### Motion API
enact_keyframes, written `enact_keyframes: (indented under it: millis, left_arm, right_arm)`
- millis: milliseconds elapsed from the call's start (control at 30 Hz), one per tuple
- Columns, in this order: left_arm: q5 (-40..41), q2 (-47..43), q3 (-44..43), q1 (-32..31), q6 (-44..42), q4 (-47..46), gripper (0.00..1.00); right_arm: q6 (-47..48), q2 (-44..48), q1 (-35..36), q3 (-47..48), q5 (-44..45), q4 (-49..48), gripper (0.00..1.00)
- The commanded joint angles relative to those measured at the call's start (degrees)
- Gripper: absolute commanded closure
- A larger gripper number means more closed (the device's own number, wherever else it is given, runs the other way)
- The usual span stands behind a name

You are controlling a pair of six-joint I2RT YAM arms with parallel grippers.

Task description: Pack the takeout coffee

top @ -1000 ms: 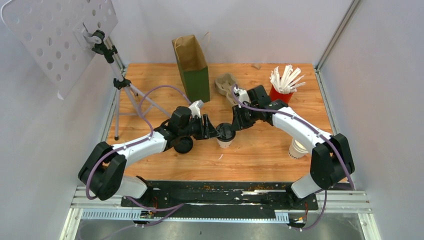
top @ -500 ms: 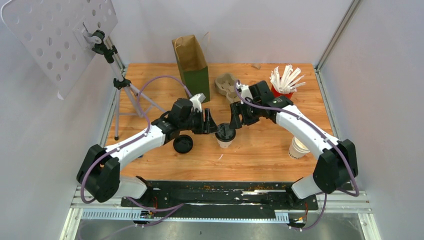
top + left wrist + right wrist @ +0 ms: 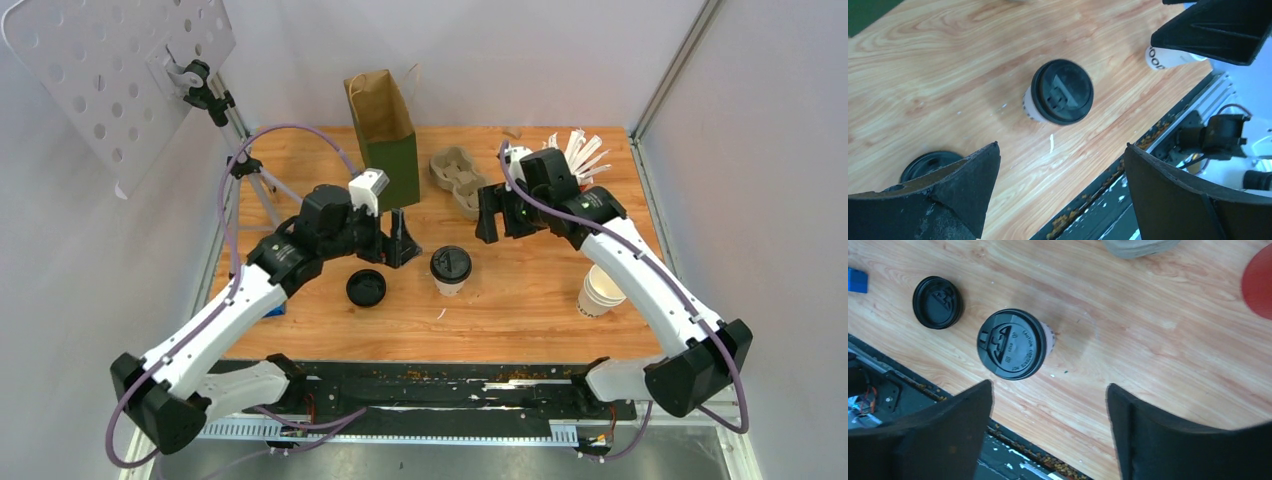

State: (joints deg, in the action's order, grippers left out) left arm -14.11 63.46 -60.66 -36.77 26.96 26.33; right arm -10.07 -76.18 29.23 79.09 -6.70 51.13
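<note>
One takeout coffee cup (image 3: 451, 270) stands upright mid-table, white with dark print and its black lid on (image 3: 1062, 91) (image 3: 1010, 344). A stack of white cups (image 3: 598, 291) stands unlidded at the right, and a loose black lid (image 3: 366, 288) (image 3: 938, 302) lies left of the lidded cup. My left gripper (image 3: 395, 245) (image 3: 1062, 146) hovers open just left of the lidded cup, holding nothing. Up and to the right of that cup, my right gripper (image 3: 500, 220) (image 3: 1049, 385) is also open and empty. Neither gripper touches a cup.
A brown and green paper bag (image 3: 385, 135) stands open at the back. The grey pulp carrier (image 3: 457, 175) lies beside it, and white stirrers (image 3: 585, 150) show behind the right arm. A tripod (image 3: 245, 180) stands at the left, and a small blue block (image 3: 857, 280) lies near the loose lid.
Both grippers opened and pulled away from the lidded cup, the left one back to the left, the right one up toward the back right. The cup stays in place.
</note>
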Motion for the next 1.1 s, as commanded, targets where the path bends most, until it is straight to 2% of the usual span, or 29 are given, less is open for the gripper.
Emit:
enact_keyframes:
  millis: [0,33,200,433,600,767,1067]
  left_arm:
    - [3.4,-7.7,0.7,-0.2,-7.5,8.7,0.0]
    - [3.9,-9.5,1.5,-0.2,-8.5,9.5,0.0]
    - [7.8,-18.3,5.7,-0.3,-13.9,12.7,0.0]
    - [12.0,-28.4,10.8,-0.2,-18.5,12.3,0.0]
    - [12.3,-34.4,16.6,-0.2,-18.8,8.7,0.0]
    - [12.9,-35.9,17.9,-0.2,-18.9,7.8,0.0]
    - [12.3,-34.2,17.9,-0.3,-19.2,8.0,0.0]
  right_arm:
    - [1.8,-0.1,4.6,-1.3,-1.4,-2.4,0.05]
    - [2.9,-0.6,7.1,-1.4,0.4,-3.3,0.01]
    - [4.5,-6.1,15.4,-0.4,9.1,-7.0,0.0]
    - [5.6,-14.2,19.3,2.2,14.6,-6.7,0.0]
    - [5.6,-17.0,19.7,2.1,13.0,-6.5,0.0]
    - [5.7,-17.8,19.7,1.4,13.1,-7.1,0.01]
    - [5.8,-19.3,19.6,1.5,12.7,-6.6,0.12]
